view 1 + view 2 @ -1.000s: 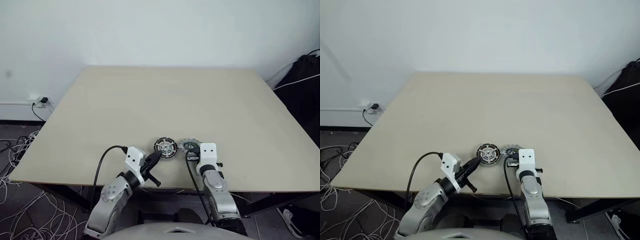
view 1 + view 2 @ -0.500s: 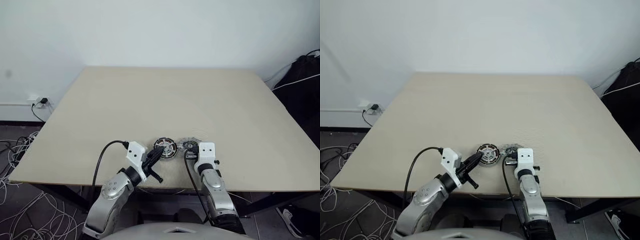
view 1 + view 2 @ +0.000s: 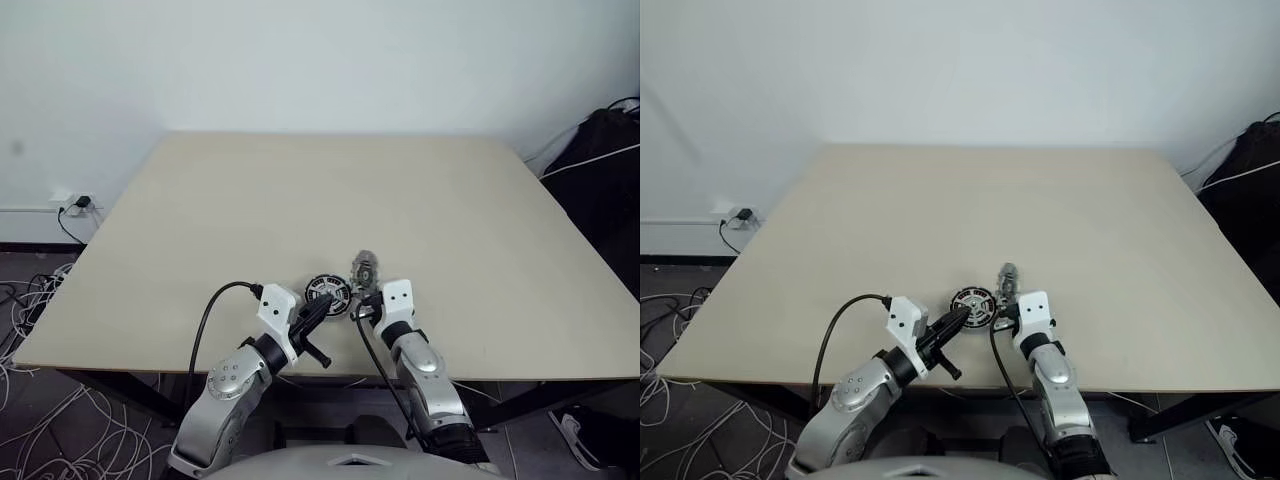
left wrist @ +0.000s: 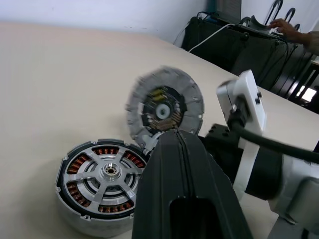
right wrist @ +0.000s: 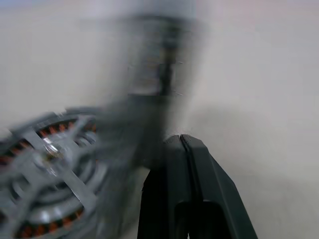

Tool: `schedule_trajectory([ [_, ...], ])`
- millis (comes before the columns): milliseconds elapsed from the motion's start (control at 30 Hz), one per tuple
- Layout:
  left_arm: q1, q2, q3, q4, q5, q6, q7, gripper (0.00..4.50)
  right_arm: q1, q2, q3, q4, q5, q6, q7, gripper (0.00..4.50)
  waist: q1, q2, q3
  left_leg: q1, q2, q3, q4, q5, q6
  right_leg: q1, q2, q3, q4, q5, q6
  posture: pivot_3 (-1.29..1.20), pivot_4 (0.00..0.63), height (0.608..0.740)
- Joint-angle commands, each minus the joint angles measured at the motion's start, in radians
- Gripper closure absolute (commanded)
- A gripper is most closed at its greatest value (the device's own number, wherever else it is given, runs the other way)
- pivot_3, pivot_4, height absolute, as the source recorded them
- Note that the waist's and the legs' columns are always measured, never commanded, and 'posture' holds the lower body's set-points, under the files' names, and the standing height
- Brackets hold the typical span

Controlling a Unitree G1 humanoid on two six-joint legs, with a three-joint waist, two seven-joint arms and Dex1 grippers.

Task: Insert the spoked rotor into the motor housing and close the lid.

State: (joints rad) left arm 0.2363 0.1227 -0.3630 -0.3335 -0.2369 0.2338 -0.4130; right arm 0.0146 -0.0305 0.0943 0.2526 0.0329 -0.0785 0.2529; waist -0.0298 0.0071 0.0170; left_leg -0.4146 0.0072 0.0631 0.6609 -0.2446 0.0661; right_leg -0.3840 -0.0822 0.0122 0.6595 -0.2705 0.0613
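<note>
Beige table (image 3: 250, 200), and all the action is sitting close to its near edge. The housing (image 3: 327, 292) is lying flat there, and the rotor (image 4: 107, 172) is lying inside it, silver spokes and hub showing over the ring of copper windings.

The left gripper (image 3: 322, 306) is hanging just on the near side of the housing, its two black fingers (image 4: 164, 199) pressed together with nothing between them. In the head views its tip is reaching over the housing's middle; whether it is actually touching, I cannot tell.

Just beside the housing, on the right, the lid (image 3: 364, 269) is standing up on its edge, tilted, with its ribbed, dark-centred face turned towards the housing and the left gripper. The right gripper (image 3: 366, 296) is sitting right at the lid's lower edge, fingers brought together. The lid is looking blurred in the right wrist view, so I cannot tell whether those fingers are pinching its rim or only propping it up.

A black cable (image 3: 205, 320) is looping off the left wrist and over the table's near edge.
</note>
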Motion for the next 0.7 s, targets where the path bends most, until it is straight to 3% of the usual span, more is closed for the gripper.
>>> schedule_trajectory([
  [33,0.003,0.003,0.003,-0.072,-0.002,-0.007,0.01,4.5,-0.039,0.013,0.036,-0.036,0.015,-0.01,0.045,4.47,0.0,0.0,0.0,0.0,0.0,0.0,0.0,0.0,0.0,0.0,0.0,0.0,0.0,0.0,0.0,0.0,0.0,0.74],
  [567,-0.025,0.015,0.065,-0.049,0.015,-0.03,0.037,4.5,-0.06,-0.008,0.107,-0.202,0.037,0.123,0.119,4.47,0.007,0.0,0.0,-0.001,-0.001,0.0,-0.001,0.0,0.0,-0.001,-0.003,-0.001,0.0,0.0,-0.001,0.0,0.0,0.74],
  [700,0.012,0.043,0.09,0.02,0.059,-0.144,0.034,4.5,-0.096,-0.039,0.101,-0.292,0.051,0.23,0.134,4.47,0.007,0.0,0.0,-0.001,-0.001,0.0,-0.002,0.0,0.0,-0.002,-0.003,0.0,0.0,0.0,-0.001,0.0,0.0,0.74],
])
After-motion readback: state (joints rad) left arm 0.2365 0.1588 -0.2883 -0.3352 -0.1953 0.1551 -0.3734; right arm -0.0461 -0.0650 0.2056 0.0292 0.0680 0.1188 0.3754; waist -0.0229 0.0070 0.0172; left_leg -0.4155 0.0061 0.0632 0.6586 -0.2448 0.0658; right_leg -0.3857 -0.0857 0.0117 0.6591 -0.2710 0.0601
